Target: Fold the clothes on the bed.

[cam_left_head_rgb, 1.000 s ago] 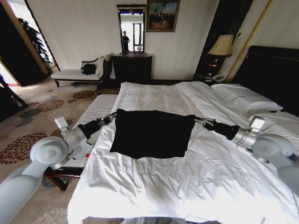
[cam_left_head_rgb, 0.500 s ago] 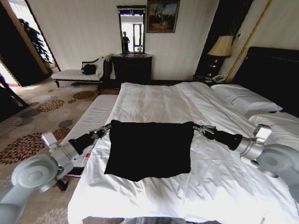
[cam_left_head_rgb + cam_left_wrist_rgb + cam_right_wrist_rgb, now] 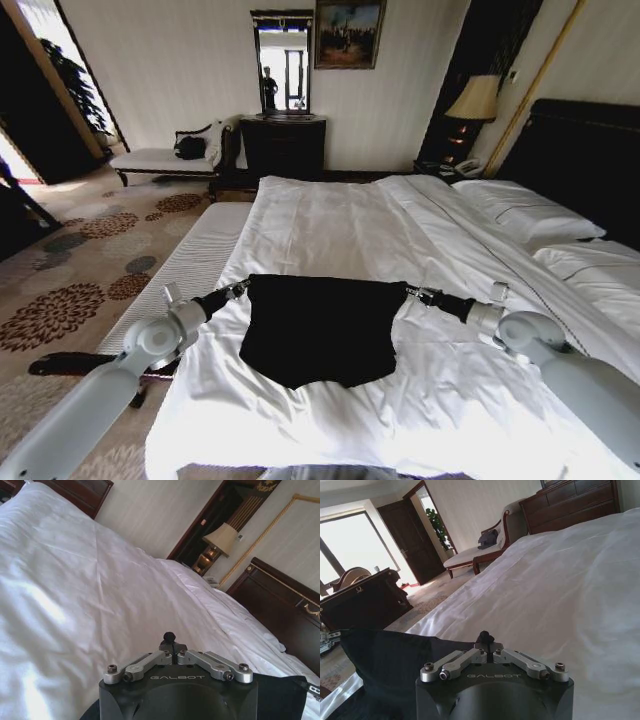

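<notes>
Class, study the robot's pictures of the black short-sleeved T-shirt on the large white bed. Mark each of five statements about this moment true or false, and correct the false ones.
1. The black short-sleeved T-shirt lies on the large bed's white duvet. True.
2. The left gripper is at one top corner of the shirt and the right gripper at the other. True.
3. The shirt hangs over the foot of the bed onto the floor. False: it is wholly on the duvet.
4. A lit lamp with a pale shade stands beside the dark headboard. True.
5. The white pillows lie on top of the shirt. False: they sit by the headboard, apart from it.
</notes>
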